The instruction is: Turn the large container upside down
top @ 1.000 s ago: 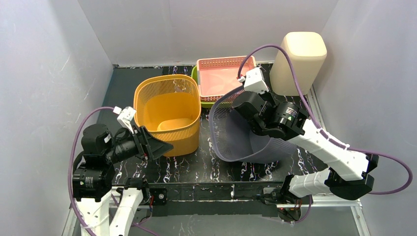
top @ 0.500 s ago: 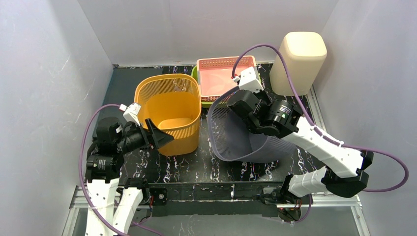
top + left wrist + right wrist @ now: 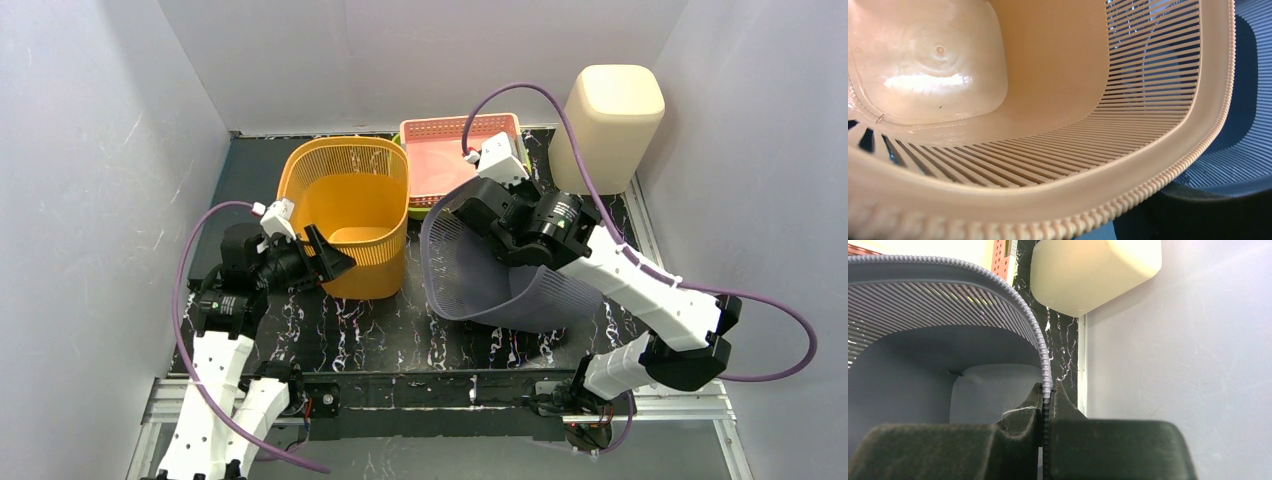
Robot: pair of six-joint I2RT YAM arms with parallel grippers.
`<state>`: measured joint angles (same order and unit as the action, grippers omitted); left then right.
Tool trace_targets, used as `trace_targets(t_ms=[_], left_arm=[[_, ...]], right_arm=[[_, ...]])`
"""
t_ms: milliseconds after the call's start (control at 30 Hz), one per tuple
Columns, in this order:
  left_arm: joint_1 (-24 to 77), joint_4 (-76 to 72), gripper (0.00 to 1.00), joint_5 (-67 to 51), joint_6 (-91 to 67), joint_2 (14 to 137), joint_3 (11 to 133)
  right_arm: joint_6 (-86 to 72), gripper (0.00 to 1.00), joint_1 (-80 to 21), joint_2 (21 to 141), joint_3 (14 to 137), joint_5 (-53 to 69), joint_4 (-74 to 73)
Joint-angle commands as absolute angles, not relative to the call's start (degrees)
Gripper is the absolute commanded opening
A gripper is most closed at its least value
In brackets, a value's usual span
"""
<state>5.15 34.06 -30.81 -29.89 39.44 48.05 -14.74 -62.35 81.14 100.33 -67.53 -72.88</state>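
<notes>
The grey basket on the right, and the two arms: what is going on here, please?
The right gripper has its jaws shut on the rim of the grey basket. The basket is tilted with its opening turned towards the orange basket, and it is not yet upside down. The left gripper, jaws open, is at the near wall of the orange basket, which stands upright; no grip on it shows. A pink tray and a cream container are at the back.

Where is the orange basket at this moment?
In the top view the orange basket sits left of centre, between the left fingers and the tilted grey basket.
</notes>
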Motion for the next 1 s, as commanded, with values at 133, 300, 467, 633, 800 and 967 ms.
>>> trace_targets(t_ms=[133, 300, 467, 633, 800, 967], left_arm=[[6.4, 29.9, 0.68, -28.6, -31.5, 40.1, 47.0], [6.8, 31.9, 0.69, -31.1, -34.7, 34.6, 46.5], [6.9, 34.1, 0.69, -32.9, -36.7, 29.8, 46.9], [6.9, 37.1, 0.69, -33.5, -37.0, 29.3, 48.2], [6.9, 38.0, 0.69, -34.0, -37.3, 28.5, 49.3], [6.9, 39.1, 0.68, -35.0, -37.3, 27.9, 50.8]], right_arm=[[-15.7, 0.01, -62.2, 83.8, 105.3, -67.2, -81.2], [-16.0, 0.01, -62.6, 86.7, 104.0, -65.8, -81.3], [-18.4, 0.01, -65.3, 89.7, 102.4, -63.8, -81.2], [-19.9, 0.01, -69.2, 93.2, 103.5, -64.4, -81.2], [-20.4, 0.01, -71.0, 95.2, 103.9, -63.9, -81.2], [-23.0, 0.01, -71.4, 94.0, 99.4, -62.1, -79.9]])
